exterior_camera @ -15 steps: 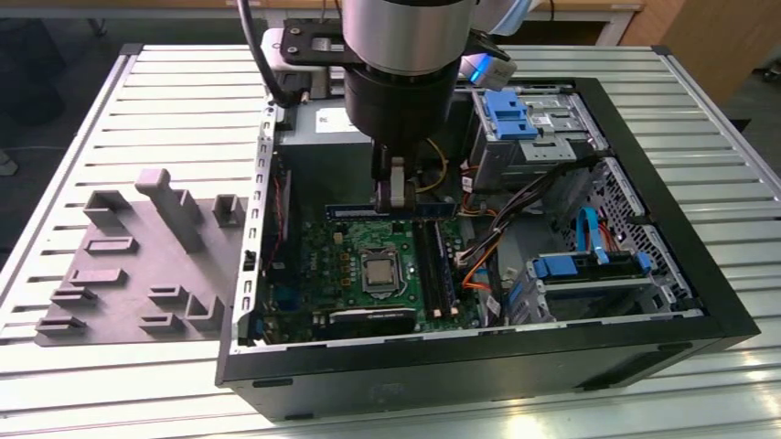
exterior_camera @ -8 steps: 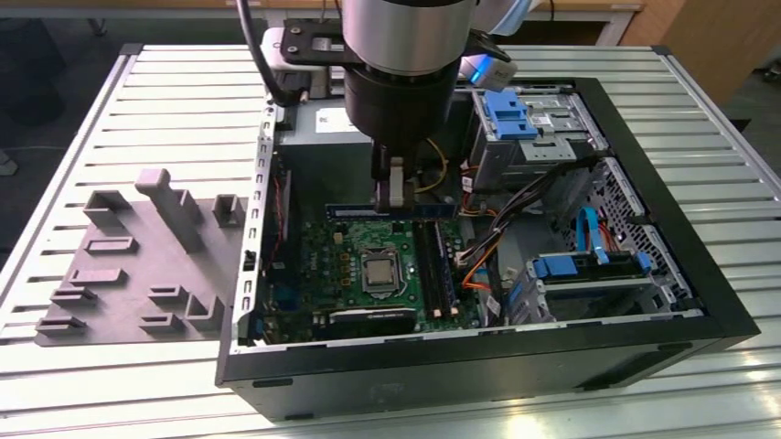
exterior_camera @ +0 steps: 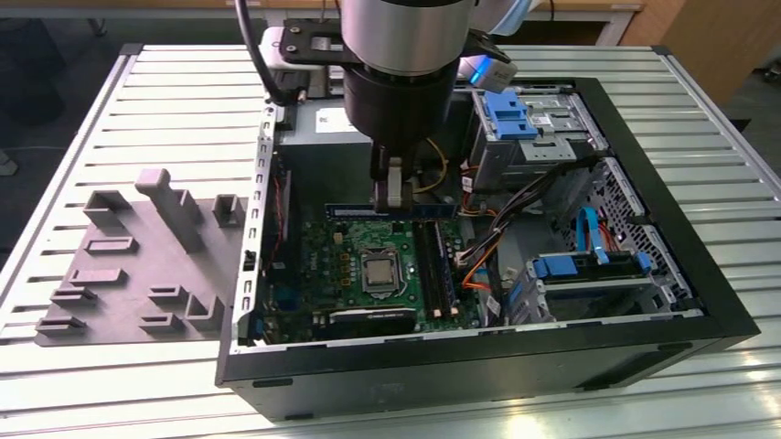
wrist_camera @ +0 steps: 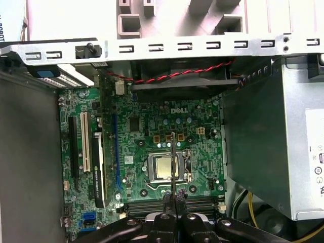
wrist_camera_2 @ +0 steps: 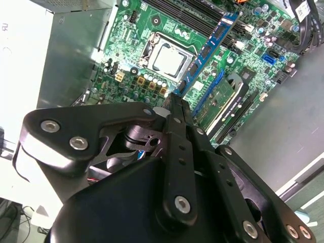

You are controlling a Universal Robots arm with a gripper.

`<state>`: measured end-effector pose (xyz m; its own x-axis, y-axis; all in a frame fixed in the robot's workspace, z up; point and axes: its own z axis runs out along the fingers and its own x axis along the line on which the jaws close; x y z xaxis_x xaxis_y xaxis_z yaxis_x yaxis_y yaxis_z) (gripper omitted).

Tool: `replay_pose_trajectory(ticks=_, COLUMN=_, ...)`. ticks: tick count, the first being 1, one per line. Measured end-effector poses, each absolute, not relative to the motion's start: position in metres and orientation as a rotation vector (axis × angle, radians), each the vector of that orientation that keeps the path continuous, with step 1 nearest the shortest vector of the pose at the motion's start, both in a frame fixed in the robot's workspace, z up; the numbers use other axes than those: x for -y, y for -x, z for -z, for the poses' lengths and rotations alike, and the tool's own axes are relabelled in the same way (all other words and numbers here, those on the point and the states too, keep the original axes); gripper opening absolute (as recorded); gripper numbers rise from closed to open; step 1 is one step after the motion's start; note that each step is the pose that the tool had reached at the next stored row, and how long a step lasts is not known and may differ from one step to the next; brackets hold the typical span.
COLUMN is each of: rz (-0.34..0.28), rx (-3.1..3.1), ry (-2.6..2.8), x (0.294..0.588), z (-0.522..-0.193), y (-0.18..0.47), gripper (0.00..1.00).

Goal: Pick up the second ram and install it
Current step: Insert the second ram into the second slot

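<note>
Item: second ram, long thin blue-green board w/ black chips (wrist_camera_2: 207, 48).
Pick-up: done. The black metal gripper (wrist_camera_2: 174, 98) is clamped on the board.
Location: held in air inside the open black PC case (exterior_camera: 488, 366), over the green motherboard (wrist_camera: 202, 131), nr the silver CPU socket (wrist_camera: 162, 167).
Seating in the long black slots (wrist_camera: 202, 204): not yet done.

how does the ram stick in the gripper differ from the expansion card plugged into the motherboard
The second ram is clamped in the gripper and sits in no slot; the expansion card is plugged into the motherboard. The ram is a narrow blue strip; the card is wider and green. Both are flat, long circuit boards.
</note>
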<state>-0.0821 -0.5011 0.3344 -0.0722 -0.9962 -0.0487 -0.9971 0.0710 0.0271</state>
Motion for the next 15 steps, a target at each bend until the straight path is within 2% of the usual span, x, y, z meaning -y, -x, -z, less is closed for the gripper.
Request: replay_pose_trajectory(ticks=15, rz=-0.083, rx=-2.299, ry=2.114, x=0.5011, z=-0.3344, y=0.0839, gripper=0.11)
